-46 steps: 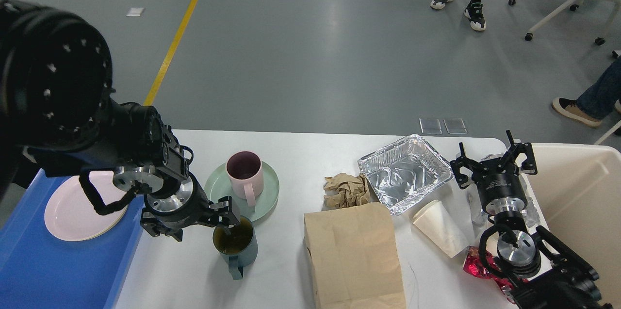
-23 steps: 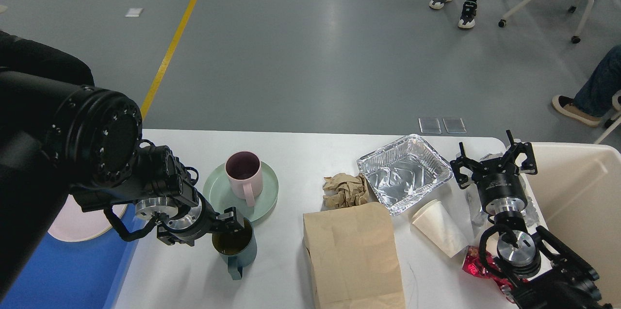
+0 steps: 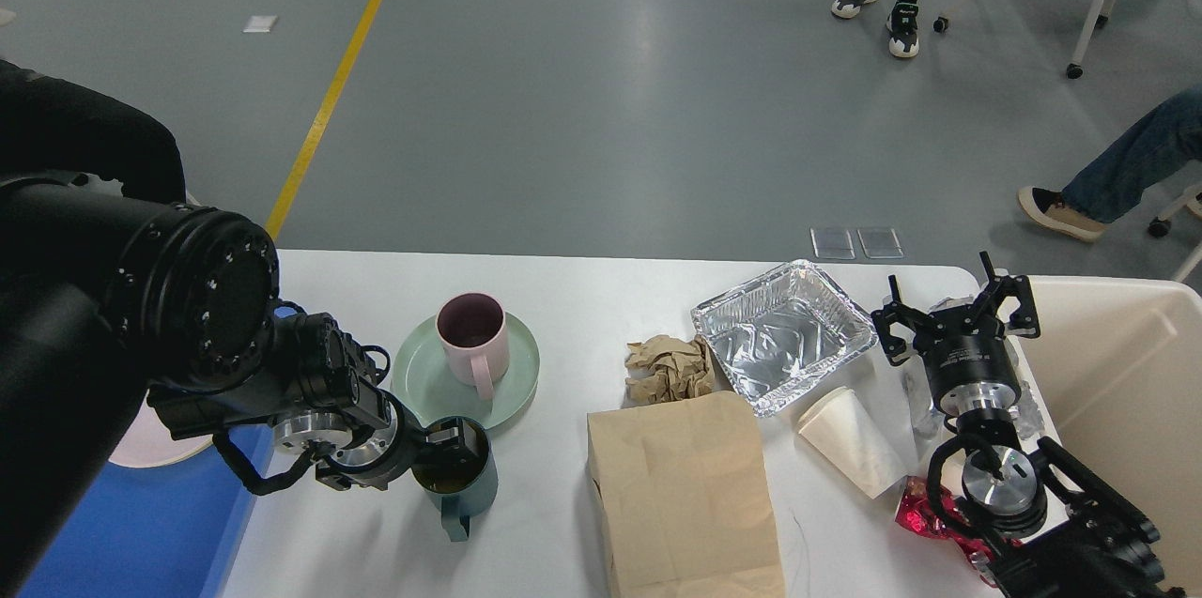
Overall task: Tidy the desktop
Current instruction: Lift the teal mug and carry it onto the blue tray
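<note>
Two arms framed a cluttered white table point(image 3: 582, 298), and the layout looked sorted by kind. On the left, a blue tray point(image 3: 122, 523) hung off the table's edge and already carried a pale pink plate point(image 3: 155, 448), so it probably served as the place for dishes. On the right, a beige bin point(image 3: 1117, 363) stood against the table end, likely meant for rubbish.

The crockery lay toward the left: a pink mug point(image 3: 472, 335) stood upright on a green saucer point(image 3: 432, 382), and just in front of it a teal mug point(image 3: 460, 476) stood on the table with its handle pointing toward the robot. The left gripper point(image 3: 451, 448) reached down at that teal mug's rim, one finger seemingly inside the mouth and the other outside, a sensible pinch for lifting a mug by its wall. From this angle I could not tell whether the fingers had clenched on the wall or only straddled it.

The rubbish lay to the right: a crumpled brown paper point(image 3: 669, 368), a foil tray point(image 3: 784, 335), a flat brown paper bag point(image 3: 685, 495), a tipped paper cup point(image 3: 850, 452) and a red wrapper point(image 3: 916, 513) near the table's corner. The right gripper point(image 3: 958, 312) hovered above the far right corner beside the bin, its fingers spread apart and holding nothing, with the foil tray just to its left.
</note>
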